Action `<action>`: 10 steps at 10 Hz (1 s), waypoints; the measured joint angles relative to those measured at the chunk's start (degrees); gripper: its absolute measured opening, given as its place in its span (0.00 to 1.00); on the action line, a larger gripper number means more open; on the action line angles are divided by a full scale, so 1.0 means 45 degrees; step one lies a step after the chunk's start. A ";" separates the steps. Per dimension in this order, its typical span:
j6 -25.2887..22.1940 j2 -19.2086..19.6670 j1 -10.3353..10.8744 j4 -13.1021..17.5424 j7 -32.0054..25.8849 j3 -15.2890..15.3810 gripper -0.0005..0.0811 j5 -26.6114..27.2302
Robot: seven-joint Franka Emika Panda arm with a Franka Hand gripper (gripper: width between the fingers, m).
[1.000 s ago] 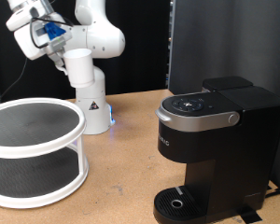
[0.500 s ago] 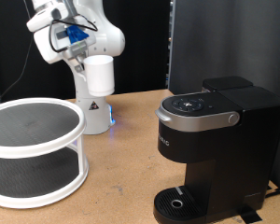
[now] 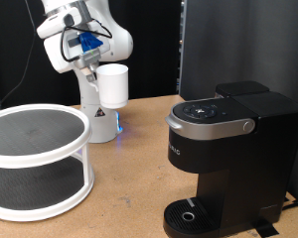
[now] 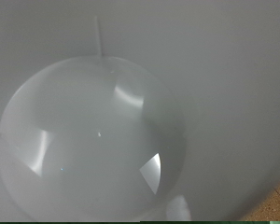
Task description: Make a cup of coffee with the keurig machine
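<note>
My gripper [image 3: 92, 67] is high at the exterior view's upper left, in front of the robot's white base, shut on the handle of the white cup [image 3: 112, 85], which hangs upright in the air. The wrist view is filled by the cup's white, empty inside [image 4: 93, 140]; no fingers show there. The black keurig machine [image 3: 228, 149] stands at the exterior view's right, lid closed, with its round drip tray [image 3: 194, 216] bare at the bottom. The cup is well to the left of the machine and above it.
A white two-tier round rack [image 3: 35, 159] with dark mesh shelves stands at the exterior view's left on the wooden table [image 3: 134, 183]. A dark curtain hangs behind the machine.
The gripper has carried the cup to the exterior view's right, and slightly downward in the last half second, closer to the machine.
</note>
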 joint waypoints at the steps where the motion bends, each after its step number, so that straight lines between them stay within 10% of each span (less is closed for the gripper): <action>1: 0.0000 -0.0002 0.0017 0.0022 0.0068 0.0042 0.09 0.0078; 10: 0.0887 0.0359 0.0112 0.0149 0.0563 0.1018 0.09 0.0495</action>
